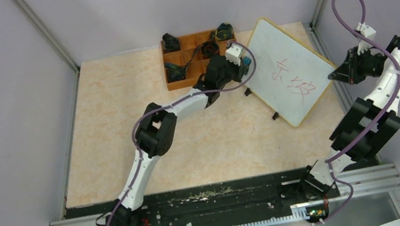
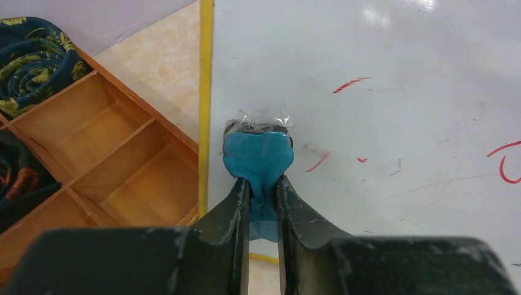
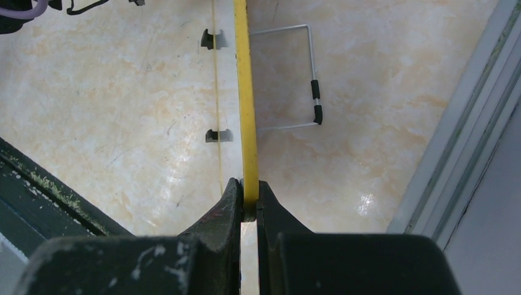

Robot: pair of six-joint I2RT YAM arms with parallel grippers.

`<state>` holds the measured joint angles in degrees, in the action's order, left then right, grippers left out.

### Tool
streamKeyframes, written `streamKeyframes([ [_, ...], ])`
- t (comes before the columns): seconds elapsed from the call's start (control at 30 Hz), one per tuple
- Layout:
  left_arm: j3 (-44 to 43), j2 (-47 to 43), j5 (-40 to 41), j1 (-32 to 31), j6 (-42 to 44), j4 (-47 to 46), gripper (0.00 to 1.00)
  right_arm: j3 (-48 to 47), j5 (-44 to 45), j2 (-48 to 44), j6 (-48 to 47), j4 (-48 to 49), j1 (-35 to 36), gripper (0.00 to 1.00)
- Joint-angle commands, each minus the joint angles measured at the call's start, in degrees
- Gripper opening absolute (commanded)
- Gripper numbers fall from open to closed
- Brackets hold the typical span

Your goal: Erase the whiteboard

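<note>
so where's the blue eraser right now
Left wrist view: the blue eraser sits pinched in the left gripper, against the whiteboard just inside its yellow frame edge, beside the orange tray.

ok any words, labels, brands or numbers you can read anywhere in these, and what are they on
red handwriting on the whiteboard: looks like two hand-drawn characters, too small in the top view to read.
red strokes on the board in the left wrist view: loose fragments, no readable text.
orange tray and blue wiper: no print, brand or number shows.
right wrist view: no text at all.
</note>
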<state>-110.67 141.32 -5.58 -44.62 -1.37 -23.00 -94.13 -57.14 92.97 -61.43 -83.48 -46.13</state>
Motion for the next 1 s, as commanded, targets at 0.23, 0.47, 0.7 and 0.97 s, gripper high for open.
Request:
streamKeyframes([
  [0.23,3.1,-3.3,-4.4,-9.1,0.0,-3.0,0.01,2.4,6.2,-1.1,-4.8,-2.5,2.7,0.0],
  [0.47,5.7,-6.4,-5.1,-10.1,-0.1,-3.8,0.02,2.5,6.0,-0.8,-4.8,-2.5,2.8,0.0],
  [0.7,4.4,-5.0,-3.1,-6.1,0.4,-0.8,0.01,3.1,6.1,-1.3,-5.0,-2.5,3.0,0.0],
  [0.97,6.4,-4.3,-2.0,0.1,-1.6,-1.8,0.01,3.2,5.9,-1.3,-5.1,-2.5,2.9,0.0],
])
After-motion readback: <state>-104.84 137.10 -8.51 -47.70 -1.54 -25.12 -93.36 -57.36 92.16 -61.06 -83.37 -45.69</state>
